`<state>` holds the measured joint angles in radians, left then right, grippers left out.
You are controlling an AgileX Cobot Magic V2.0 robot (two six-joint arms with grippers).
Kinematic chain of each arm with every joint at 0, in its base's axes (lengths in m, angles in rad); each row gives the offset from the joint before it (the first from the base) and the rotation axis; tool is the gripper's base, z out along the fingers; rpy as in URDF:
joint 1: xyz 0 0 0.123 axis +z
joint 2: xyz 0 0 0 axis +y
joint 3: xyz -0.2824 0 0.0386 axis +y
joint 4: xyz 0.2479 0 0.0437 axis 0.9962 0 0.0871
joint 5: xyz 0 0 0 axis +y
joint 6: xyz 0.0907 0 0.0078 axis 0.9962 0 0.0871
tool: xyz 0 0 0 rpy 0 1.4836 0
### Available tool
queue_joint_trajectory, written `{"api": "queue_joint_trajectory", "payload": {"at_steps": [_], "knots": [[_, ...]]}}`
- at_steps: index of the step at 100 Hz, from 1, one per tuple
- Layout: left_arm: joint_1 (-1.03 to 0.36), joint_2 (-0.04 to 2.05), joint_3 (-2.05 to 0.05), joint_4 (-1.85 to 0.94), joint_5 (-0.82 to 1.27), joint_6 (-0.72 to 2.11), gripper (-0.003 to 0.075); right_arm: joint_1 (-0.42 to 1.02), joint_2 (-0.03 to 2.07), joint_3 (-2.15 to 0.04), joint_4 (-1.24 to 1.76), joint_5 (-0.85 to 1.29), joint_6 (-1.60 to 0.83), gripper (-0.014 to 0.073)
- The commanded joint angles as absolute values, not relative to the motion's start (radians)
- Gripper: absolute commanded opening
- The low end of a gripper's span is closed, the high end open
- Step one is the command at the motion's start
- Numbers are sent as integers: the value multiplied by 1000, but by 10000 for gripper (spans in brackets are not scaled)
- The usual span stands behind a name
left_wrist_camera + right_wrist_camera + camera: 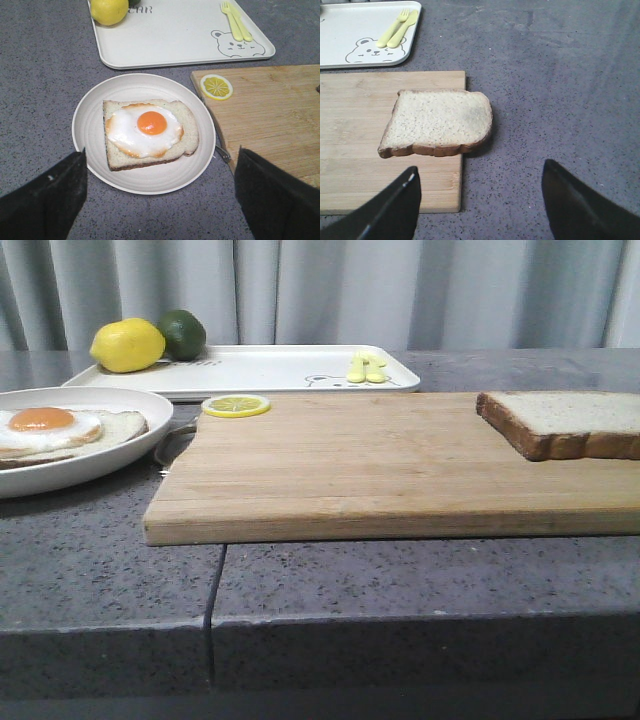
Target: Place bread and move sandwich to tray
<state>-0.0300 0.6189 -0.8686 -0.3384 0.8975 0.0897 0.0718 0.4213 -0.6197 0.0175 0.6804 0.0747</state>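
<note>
Right wrist view: we saw the bread (pixel 437 123) just ahead of the right gripper (pixel 480 200), jaws spread, overhanging the board's (pixel 365 165) edge

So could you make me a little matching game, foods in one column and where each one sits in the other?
Things:
1. fried egg
2. lemon slice
3. whole lemon
4. bread

Places:
A. on the tray
B. hanging over the cutting board's right edge
C. on bread on the round plate
D. at the board's far left corner

Pairs: 1-C, 2-D, 3-A, 4-B
</note>
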Motion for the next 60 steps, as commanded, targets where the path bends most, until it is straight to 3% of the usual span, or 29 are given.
{"api": "queue_joint_trajectory", "payload": {"at_steps": [1, 60], "knots": [[-28, 626, -903, -366, 824, 92, 558, 73, 437, -652, 17, 612, 76, 519], [-28, 626, -903, -366, 824, 92, 447, 73, 439, -652, 17, 584, 77, 519]]}}
